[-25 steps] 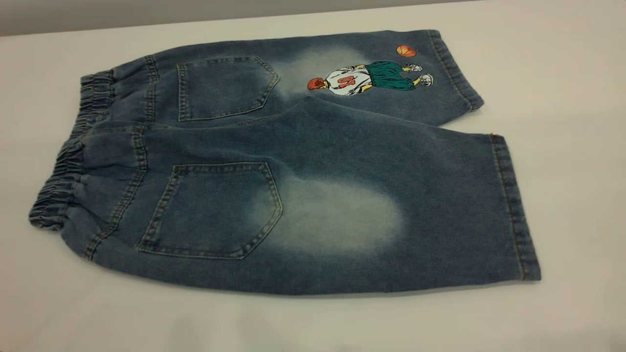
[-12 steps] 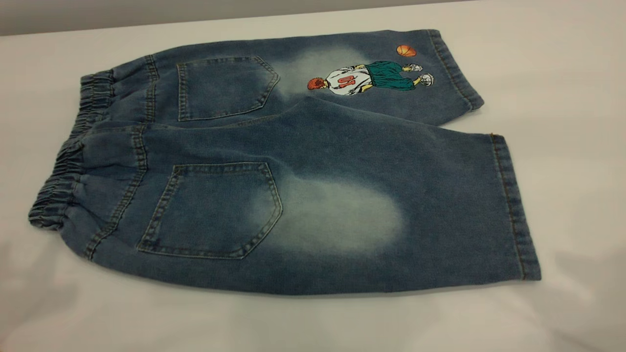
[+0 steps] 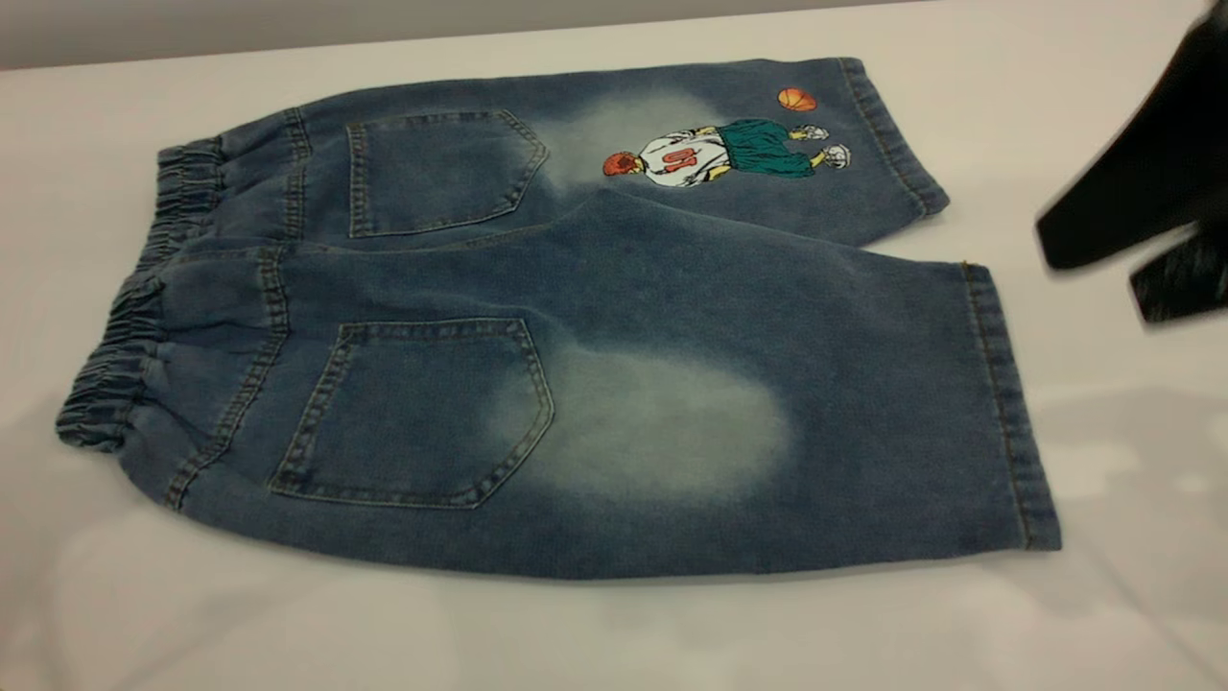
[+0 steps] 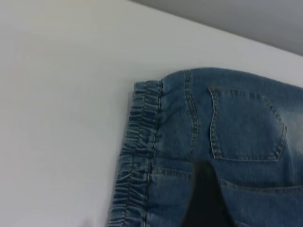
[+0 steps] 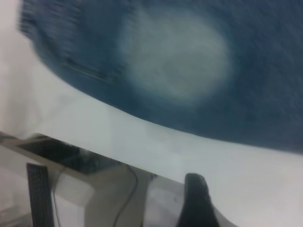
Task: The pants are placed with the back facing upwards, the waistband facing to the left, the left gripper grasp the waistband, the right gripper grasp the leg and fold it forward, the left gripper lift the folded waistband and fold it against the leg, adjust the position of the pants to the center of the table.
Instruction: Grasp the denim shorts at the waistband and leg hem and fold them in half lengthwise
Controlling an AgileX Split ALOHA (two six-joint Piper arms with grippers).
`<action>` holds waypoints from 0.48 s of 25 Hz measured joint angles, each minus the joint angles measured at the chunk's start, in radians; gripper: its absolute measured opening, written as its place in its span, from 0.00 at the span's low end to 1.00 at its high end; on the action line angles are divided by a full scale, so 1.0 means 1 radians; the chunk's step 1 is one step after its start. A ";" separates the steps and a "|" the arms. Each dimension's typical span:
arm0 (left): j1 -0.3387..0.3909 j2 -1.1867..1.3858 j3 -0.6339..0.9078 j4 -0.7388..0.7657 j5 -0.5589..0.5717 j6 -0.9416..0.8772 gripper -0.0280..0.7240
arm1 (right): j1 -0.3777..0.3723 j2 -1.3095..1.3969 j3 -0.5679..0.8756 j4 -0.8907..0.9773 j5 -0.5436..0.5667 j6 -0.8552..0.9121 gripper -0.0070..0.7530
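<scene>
Pants [image 3: 566, 326] flat, unfolded on table [image 3: 1103, 115] (no fold begun); right gripper [image 3: 1132, 245] near right edge, fingers spread, empty.

A robot lab or test bench, by the look of it: a bare white table [image 3: 1103, 96] fills the frame, a plain grey wall [image 3: 288, 24] runs along the top, and cables [image 5: 130, 194] trail beneath the table's edge at lower left.
</scene>
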 joint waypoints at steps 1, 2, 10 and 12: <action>0.000 0.004 -0.001 0.000 -0.006 0.000 0.62 | 0.000 0.043 -0.001 -0.001 -0.009 -0.005 0.57; 0.000 0.012 -0.004 0.000 -0.013 0.000 0.62 | 0.000 0.086 -0.001 -0.001 -0.022 -0.018 0.57; 0.000 0.049 -0.029 0.001 -0.034 0.000 0.62 | 0.001 0.344 -0.001 -0.003 -0.132 -0.048 0.57; 0.000 0.055 -0.030 0.001 -0.038 0.000 0.62 | 0.001 0.380 -0.001 -0.003 -0.163 -0.048 0.57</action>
